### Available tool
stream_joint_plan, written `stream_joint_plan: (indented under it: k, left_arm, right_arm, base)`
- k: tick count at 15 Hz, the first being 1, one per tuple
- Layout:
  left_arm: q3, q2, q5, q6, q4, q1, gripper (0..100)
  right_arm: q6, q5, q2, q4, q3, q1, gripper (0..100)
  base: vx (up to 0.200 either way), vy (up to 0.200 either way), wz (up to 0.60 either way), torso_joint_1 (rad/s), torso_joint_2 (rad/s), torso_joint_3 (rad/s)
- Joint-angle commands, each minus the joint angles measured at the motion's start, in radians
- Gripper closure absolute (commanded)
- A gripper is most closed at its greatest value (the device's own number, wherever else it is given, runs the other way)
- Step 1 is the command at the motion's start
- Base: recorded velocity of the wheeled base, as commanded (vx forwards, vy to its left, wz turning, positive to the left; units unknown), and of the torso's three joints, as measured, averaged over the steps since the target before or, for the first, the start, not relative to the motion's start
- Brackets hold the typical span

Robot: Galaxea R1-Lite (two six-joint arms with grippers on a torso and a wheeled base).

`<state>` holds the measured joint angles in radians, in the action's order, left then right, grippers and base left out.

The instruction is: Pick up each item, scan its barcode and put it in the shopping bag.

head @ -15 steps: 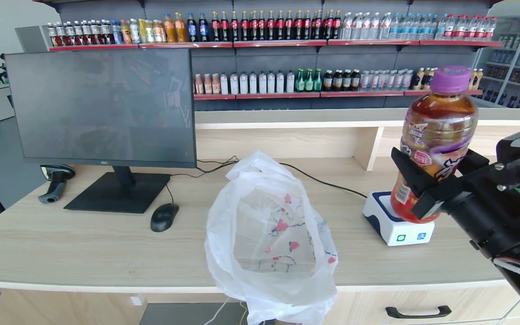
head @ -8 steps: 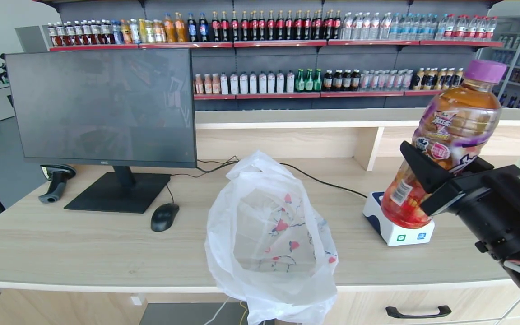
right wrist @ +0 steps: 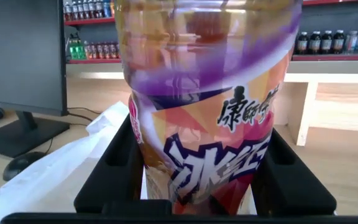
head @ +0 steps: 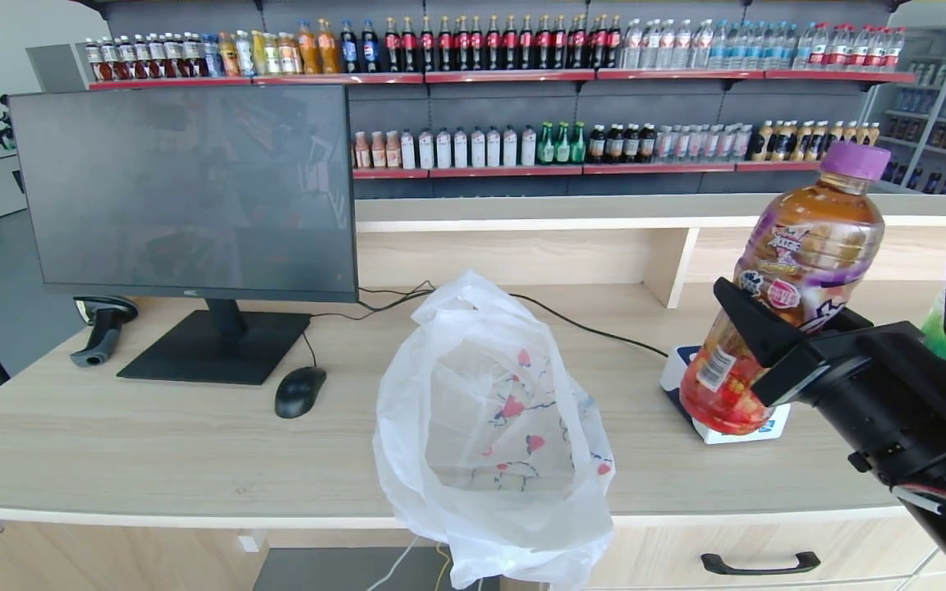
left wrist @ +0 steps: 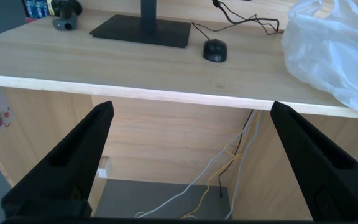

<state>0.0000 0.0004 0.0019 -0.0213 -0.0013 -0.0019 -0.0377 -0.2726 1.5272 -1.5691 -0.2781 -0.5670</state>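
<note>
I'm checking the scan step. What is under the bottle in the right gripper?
A white scanner box on the counter sits below the bottle in the right gripper. The bottle hides most of its top; whether they touch is unclear.

Left pincer (left wrist: 191,112) wide; right pincer (head: 785,308) round bottle (head: 814,238)

Scanner (head: 760,430) half behind bottle (head: 801,263)

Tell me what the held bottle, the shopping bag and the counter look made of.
The bottle: probably clear glossy plastic; amber drink shows through, printed film label, purple cap. The shopping bag: thin translucent plastic film, crinkled and slumping. The counter: matte pale wood grain, likely laminate rather than solid wood.
</note>
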Motion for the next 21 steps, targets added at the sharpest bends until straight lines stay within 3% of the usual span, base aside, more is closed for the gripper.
stream_joint_plan:
  k: [1, 21]
  left_arm:
    - [0.000, 0.000, 0.000, 0.000, 0.000, 0.000, 0]
    - [0.000, 0.000, 0.000, 0.000, -0.002, 0.000, 0]
  right_arm:
    - [0.002, 0.006, 0.004, -0.002, 0.010, -0.001, 100]
    - [-0.074, -0.027, -0.029, -0.002, 0.145, 0.052, 100]
  base:
    - [0.000, 0.000, 0.00, 0.000, 0.00, 0.000]
    - [0.000, 0.000, 0.00, 0.000, 0.00, 0.000]
